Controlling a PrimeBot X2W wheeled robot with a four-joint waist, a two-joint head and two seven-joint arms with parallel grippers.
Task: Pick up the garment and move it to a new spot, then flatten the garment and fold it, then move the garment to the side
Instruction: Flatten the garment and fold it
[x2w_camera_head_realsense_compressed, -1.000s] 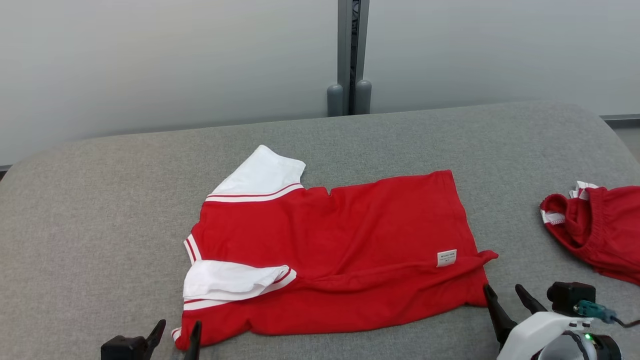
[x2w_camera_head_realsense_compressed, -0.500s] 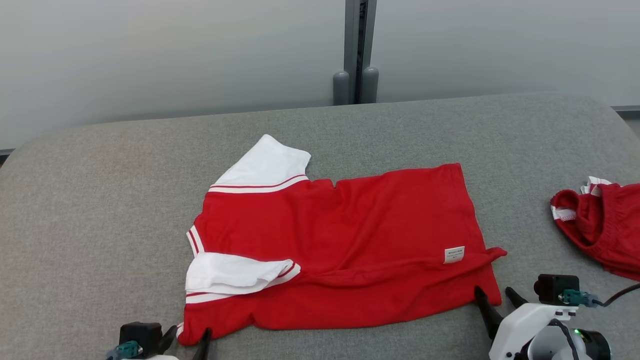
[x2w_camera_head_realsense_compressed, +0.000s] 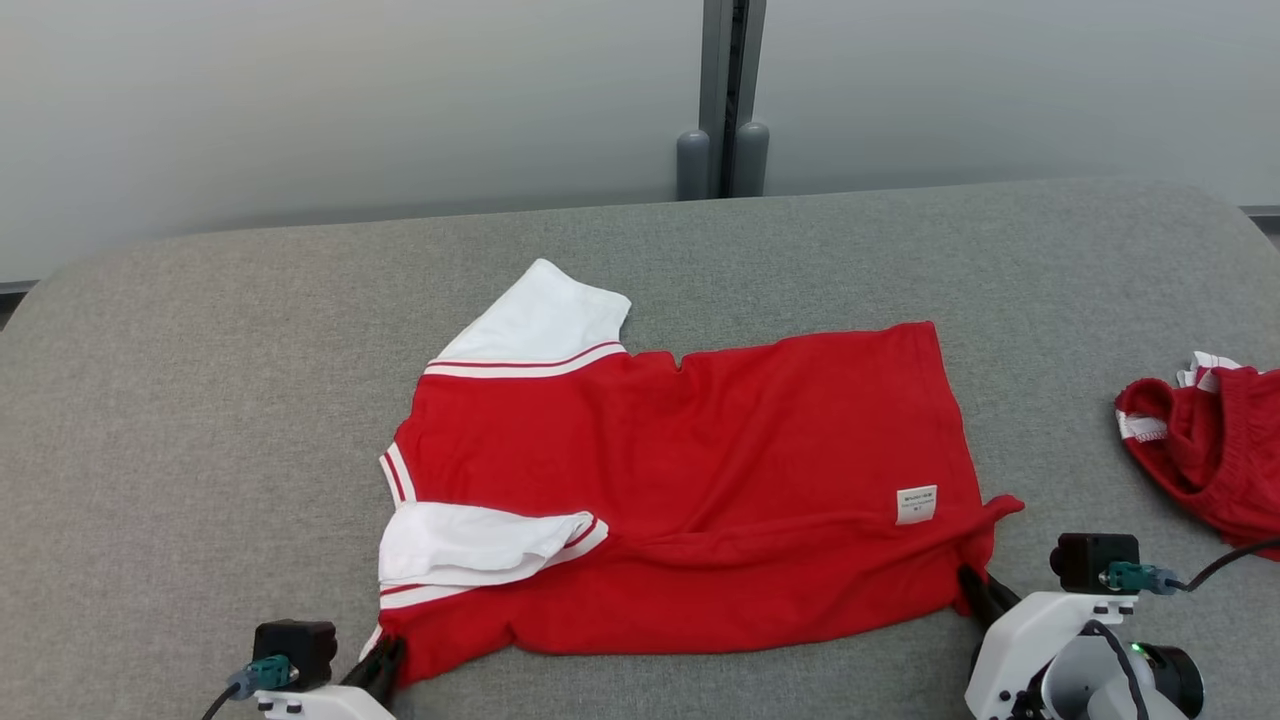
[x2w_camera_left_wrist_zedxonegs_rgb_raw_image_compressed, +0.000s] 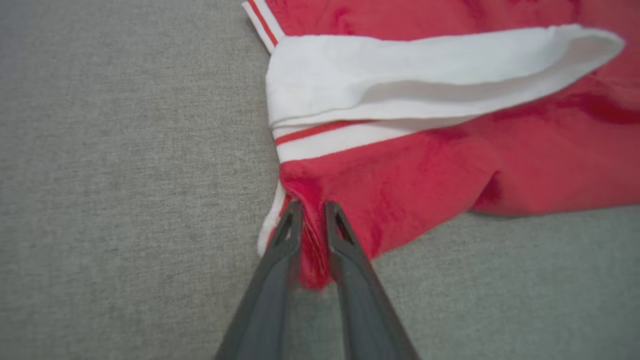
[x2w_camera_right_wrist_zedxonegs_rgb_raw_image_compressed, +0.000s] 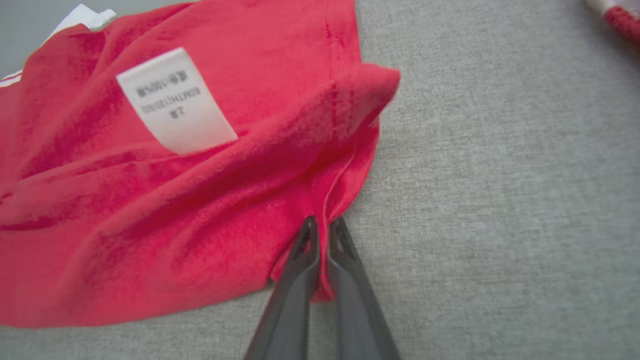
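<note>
Now your left jaws and right jaws each pinch the garment, whose length runs between them, cloth lying ahead.

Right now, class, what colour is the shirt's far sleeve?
White, with a thin red stripe near its seam; the far sleeve shows best in the head view.

Left of the left pincer the grey tabletop lies bare; ahead of both pincers the red shirt covers it; right of the right pincer a bunched red garment sits well apart
</note>
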